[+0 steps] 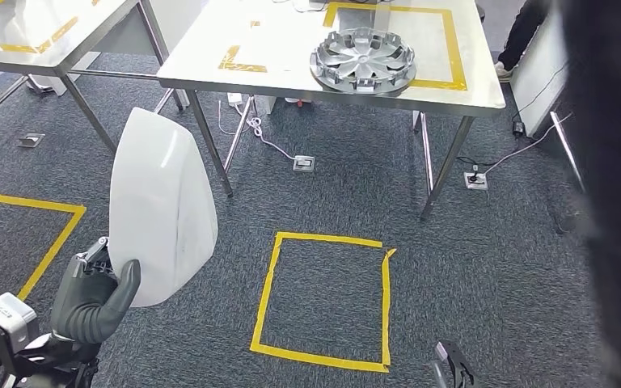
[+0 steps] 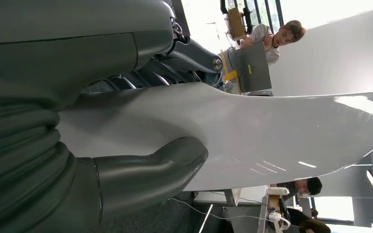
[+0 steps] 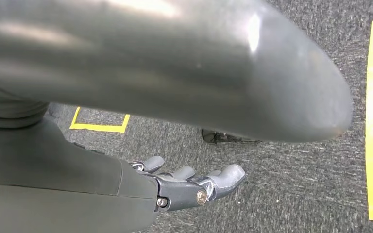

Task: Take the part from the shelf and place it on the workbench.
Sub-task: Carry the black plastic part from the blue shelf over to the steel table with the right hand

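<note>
Holding the white curved part (image 1: 162, 206) upright at our lower left, our left hand (image 1: 93, 299) clamps its bottom edge, thumb on the front and fingers behind. It is well short of the tabletop (image 1: 291, 40), where a silver wheel cover (image 1: 363, 60) lies. Our right hand (image 3: 194, 187) hangs with fingers loosely spread over the carpet, holding nothing.

Clearance at table (image 1: 210, 69)
Wheel cover (image 1: 363, 59) fills right near part; left half bare except yellow tape. Person's leg (image 1: 524, 32) stands far right.
</note>
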Motion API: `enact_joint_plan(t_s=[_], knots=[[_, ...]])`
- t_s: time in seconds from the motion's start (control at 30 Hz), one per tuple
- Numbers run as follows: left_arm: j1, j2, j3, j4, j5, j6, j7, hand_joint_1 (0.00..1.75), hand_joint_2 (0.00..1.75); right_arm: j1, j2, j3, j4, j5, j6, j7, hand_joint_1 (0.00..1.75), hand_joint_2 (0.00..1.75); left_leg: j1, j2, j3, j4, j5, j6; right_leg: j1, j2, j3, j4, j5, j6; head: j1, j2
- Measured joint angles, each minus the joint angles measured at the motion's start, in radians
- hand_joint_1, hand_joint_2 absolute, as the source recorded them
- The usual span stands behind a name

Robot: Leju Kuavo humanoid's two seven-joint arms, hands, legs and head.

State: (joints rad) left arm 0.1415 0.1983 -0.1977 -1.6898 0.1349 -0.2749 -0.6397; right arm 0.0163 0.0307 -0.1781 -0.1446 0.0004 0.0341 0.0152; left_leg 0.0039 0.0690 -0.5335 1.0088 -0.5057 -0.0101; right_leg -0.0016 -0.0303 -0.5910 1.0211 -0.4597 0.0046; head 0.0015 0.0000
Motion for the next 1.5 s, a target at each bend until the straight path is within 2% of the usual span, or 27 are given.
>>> enact_joint_plan(t_s=[0.53, 0.67, 0.73, 0.83, 0.87, 0.9, 0.93, 0.97, 1.0, 1.03, 1.07, 1.1, 1.13, 1.2, 1.23, 1.27, 1.33, 1.37, 1.4, 1.43, 1.5], knots=[[0.000, -0.020, 0.024, 0.000, -0.011, -0.013, 0.001, 1.75, 1.75, -0.005, 0.012, 0.000, 0.000, 0.010, -0.007, 0.010, 0.00, 0.00, -0.004, -0.001, 0.000, 0.002, -0.001, 0.001, -0.004, 0.000, 0.001, 0.000, 0.002, 0.003, 0.000, 0.000], [0.000, -0.023, 0.029, -0.002, -0.017, -0.014, 0.001, 1.75, 1.75, -0.006, 0.018, 0.000, 0.000, 0.011, -0.010, 0.010, 0.00, 0.00, -0.006, -0.002, 0.007, -0.012, 0.005, 0.020, -0.010, -0.003, 0.008, -0.012, 0.009, 0.017, -0.002, 0.000], [-0.002, -0.026, 0.032, -0.004, -0.019, -0.014, 0.001, 1.75, 1.75, -0.008, 0.019, 0.000, -0.001, 0.011, -0.013, 0.010, 0.00, 0.00, 0.004, -0.003, 0.023, -0.039, 0.020, 0.024, -0.008, 0.009, -0.007, 0.026, -0.015, 0.022, -0.001, 0.000], [-0.002, -0.032, 0.034, -0.003, -0.023, -0.014, 0.002, 1.75, 1.75, -0.008, 0.020, 0.000, -0.001, 0.011, -0.014, 0.010, 0.00, 0.00, 0.014, -0.006, 0.028, -0.043, 0.023, 0.022, -0.017, 0.024, -0.097, 0.204, -0.092, 0.036, 0.001, 0.000], [-0.001, -0.035, 0.034, -0.003, -0.024, -0.014, 0.002, 1.75, 1.75, -0.007, 0.020, 0.000, -0.001, 0.011, -0.014, 0.010, 0.00, 0.00, 0.018, -0.008, 0.028, -0.040, 0.019, 0.018, -0.022, 0.024, -0.119, 0.242, -0.098, 0.041, 0.001, 0.000], [-0.001, -0.036, 0.034, -0.003, -0.024, -0.014, 0.002, 1.75, 1.75, -0.007, 0.020, 0.000, -0.001, 0.011, -0.015, 0.010, 0.00, 0.00, 0.022, -0.010, 0.028, -0.034, 0.015, 0.012, -0.026, 0.024, -0.123, 0.243, -0.085, 0.047, 0.001, 0.000], [-0.001, -0.037, 0.034, -0.003, -0.024, -0.014, 0.003, 1.75, 1.75, -0.007, 0.020, 0.000, -0.001, 0.011, -0.015, 0.010, 0.00, 0.00, 0.029, -0.012, 0.029, -0.027, 0.009, 0.005, -0.032, 0.023, -0.106, 0.204, -0.054, 0.054, 0.001, 0.000], [-0.001, -0.038, 0.034, -0.003, -0.024, -0.014, 0.003, 1.75, 1.75, -0.007, 0.020, 0.000, -0.001, 0.011, -0.016, 0.010, 0.00, 0.00, 0.036, -0.013, 0.029, -0.017, 0.001, -0.004, -0.038, 0.019, -0.077, 0.139, -0.020, 0.062, 0.001, 0.000], [-0.001, -0.039, 0.035, -0.003, -0.024, -0.014, 0.003, 1.75, 1.75, -0.008, 0.022, 0.000, -0.001, 0.011, -0.015, 0.010, 0.00, 0.00, 0.039, -0.014, 0.027, -0.007, -0.007, -0.015, -0.040, 0.017, -0.051, 0.084, 0.000, 0.068, 0.004, 0.000], [-0.001, -0.039, 0.036, -0.003, -0.024, -0.014, 0.003, 1.75, 1.75, -0.009, 0.023, 0.000, -0.001, 0.011, -0.015, 0.010, 0.00, 0.00, 0.040, -0.015, 0.023, 0.003, -0.016, -0.025, -0.041, 0.018, -0.032, 0.045, 0.009, 0.064, 0.006, 0.000], [-0.001, -0.040, 0.038, -0.003, -0.024, -0.015, 0.002, 1.75, 1.75, -0.010, 0.025, 0.000, -0.001, 0.011, -0.015, 0.011, 0.00, 0.00, 0.038, -0.016, 0.020, 0.009, -0.021, -0.034, -0.041, 0.018, -0.025, 0.030, 0.004, 0.055, 0.006, 0.000], [-0.002, -0.040, 0.039, -0.003, -0.024, -0.015, 0.002, 1.75, 1.75, -0.010, 0.026, 0.000, -0.001, 0.011, -0.015, 0.011, 0.00, 0.00, 0.035, -0.017, 0.019, 0.010, -0.024, -0.041, -0.038, 0.022, -0.027, 0.035, -0.006, 0.040, 0.006, 0.000], [-0.002, -0.041, 0.040, -0.003, -0.025, -0.016, 0.002, 1.75, 1.75, -0.010, 0.026, 0.000, -0.001, 0.011, -0.016, 0.012, 0.00, 0.00, 0.035, -0.017, 0.021, 0.007, -0.025, -0.045, -0.037, 0.025, -0.029, 0.036, -0.009, 0.024, 0.004, 0.000], [-0.004, -0.041, 0.041, -0.004, -0.025, -0.017, 0.002, 1.75, 1.75, -0.010, 0.026, 0.000, -0.001, 0.011, -0.016, 0.013, 0.00, 0.00, 0.039, -0.024, 0.024, 0.011, -0.033, -0.052, -0.036, 0.030, -0.027, 0.036, -0.013, 0.007, -0.002, 0.000], [-0.005, -0.041, 0.042, -0.004, -0.025, -0.017, 0.002, 1.75, 1.75, -0.011, 0.026, 0.000, -0.001, 0.011, -0.016, 0.013, 0.00, 0.00, 0.039, -0.032, 0.013, 0.037, -0.048, -0.052, -0.036, 0.032, -0.024, 0.035, -0.015, -0.001, -0.004, 0.000], [-0.006, -0.041, 0.043, -0.004, -0.025, -0.017, 0.002, 1.75, 1.75, -0.012, 0.026, 0.000, -0.001, 0.011, -0.016, 0.013, 0.00, 0.00, 0.037, -0.043, -0.012, 0.086, -0.072, -0.050, -0.034, 0.034, -0.021, 0.034, -0.017, -0.007, -0.006, 0.000], [-0.006, -0.041, 0.048, -0.003, -0.026, -0.017, 0.002, 1.75, 1.75, -0.013, 0.026, 0.000, -0.001, 0.011, -0.015, 0.013, 0.00, 0.00, 0.030, -0.058, -0.095, 0.230, -0.127, -0.041, -0.027, 0.038, -0.017, 0.034, -0.023, -0.017, -0.010, 0.000], [-0.005, -0.041, 0.050, -0.002, -0.026, -0.017, 0.003, 1.75, 1.75, -0.013, 0.026, 0.000, -0.001, 0.011, -0.014, 0.013, 0.00, 0.00, 0.025, -0.061, -0.132, 0.287, -0.140, -0.035, -0.022, 0.041, -0.013, 0.034, -0.026, -0.021, -0.011, 0.000], [-0.004, -0.041, 0.052, -0.002, -0.026, -0.017, 0.003, 1.75, 1.75, -0.013, 0.026, 0.000, -0.001, 0.011, -0.013, 0.013, 0.00, 0.00, 0.021, -0.062, -0.155, 0.311, -0.132, -0.027, -0.017, 0.045, -0.008, 0.034, -0.030, -0.025, -0.011, 0.000], [-0.003, -0.041, 0.053, -0.001, -0.027, -0.017, 0.003, 1.75, 1.75, -0.013, 0.026, 0.000, -0.001, 0.011, -0.013, 0.012, 0.00, 0.00, 0.016, -0.064, -0.157, 0.294, -0.103, -0.017, -0.012, 0.049, -0.001, 0.034, -0.035, -0.027, -0.011, 0.000], [-0.002, -0.041, 0.055, -0.002, -0.029, -0.017, 0.002, 1.75, 1.75, -0.012, 0.027, 0.000, -0.001, 0.011, -0.013, 0.010, 0.00, 0.00, 0.002, -0.072, -0.117, 0.175, -0.018, 0.010, -0.006, 0.058, 0.015, 0.034, -0.045, -0.028, -0.011, 0.000]])
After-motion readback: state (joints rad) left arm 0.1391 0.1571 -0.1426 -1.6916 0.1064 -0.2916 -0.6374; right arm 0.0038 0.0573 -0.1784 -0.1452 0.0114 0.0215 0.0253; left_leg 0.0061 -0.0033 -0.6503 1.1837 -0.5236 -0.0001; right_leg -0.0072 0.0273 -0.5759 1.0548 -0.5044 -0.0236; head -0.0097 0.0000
